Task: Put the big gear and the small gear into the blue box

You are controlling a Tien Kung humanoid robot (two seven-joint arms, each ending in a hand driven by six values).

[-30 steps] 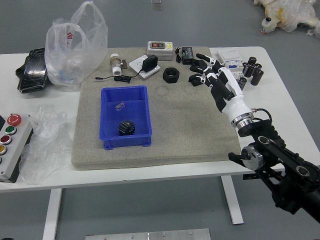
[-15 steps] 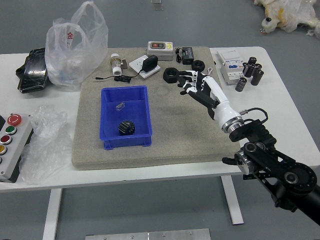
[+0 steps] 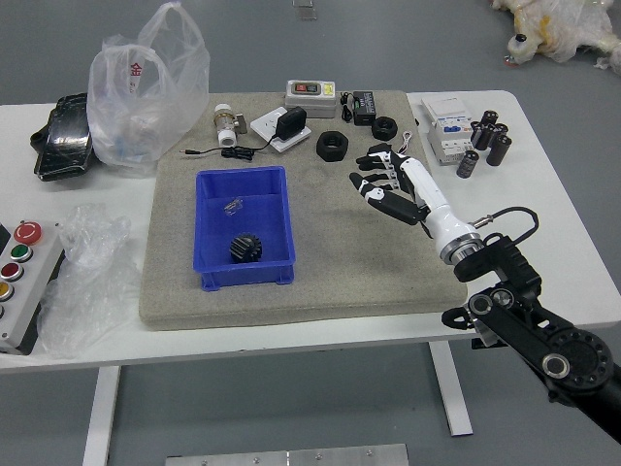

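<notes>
My right hand (image 3: 374, 177) is over the right part of the grey mat, fingers spread with nothing between them. The blue box (image 3: 243, 276) stands on the mat's left half, and inside it lie a black toothed gear (image 3: 245, 249) and a small clear item (image 3: 233, 206). Behind the hand, toward the far edge, are two black rings, a larger one (image 3: 332, 147) and a smaller one (image 3: 384, 128); whether either is a gear, I cannot tell.
Adapter and cable (image 3: 290, 122), a bottle (image 3: 225, 126) and a grey device (image 3: 310, 96) line the mat's far side. White boxes (image 3: 451, 136) and dark cylinders (image 3: 499, 149) stand right. Plastic bags (image 3: 146, 87) and a button panel (image 3: 27, 282) are left.
The right hand has come down and turned, uncovering the smaller ring. Box, toothed gear and rings have stayed put.
</notes>
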